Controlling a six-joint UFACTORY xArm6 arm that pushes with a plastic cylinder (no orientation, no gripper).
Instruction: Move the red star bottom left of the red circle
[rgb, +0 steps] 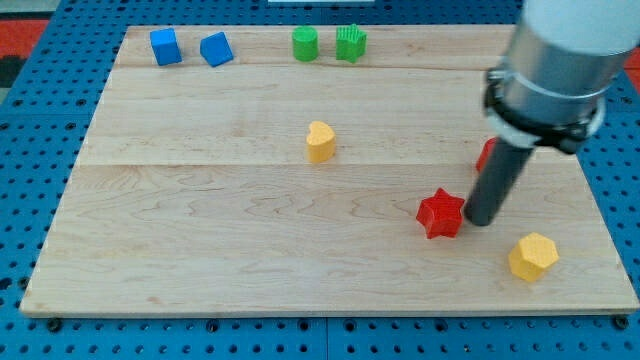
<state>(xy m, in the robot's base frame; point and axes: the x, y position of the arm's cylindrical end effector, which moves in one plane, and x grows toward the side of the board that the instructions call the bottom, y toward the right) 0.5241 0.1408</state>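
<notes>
The red star (440, 213) lies on the wooden board at the view's lower right. My tip (477, 220) is just to the star's right, touching or nearly touching it. The red circle (486, 154) is mostly hidden behind the rod; only a sliver of red shows above and to the right of the star.
A yellow hexagon (532, 256) sits at the lower right of my tip. A yellow heart (320, 141) is at the board's middle. A blue cube (165, 46), another blue block (216, 49), a green cylinder (305, 44) and a green star (350, 43) line the top edge.
</notes>
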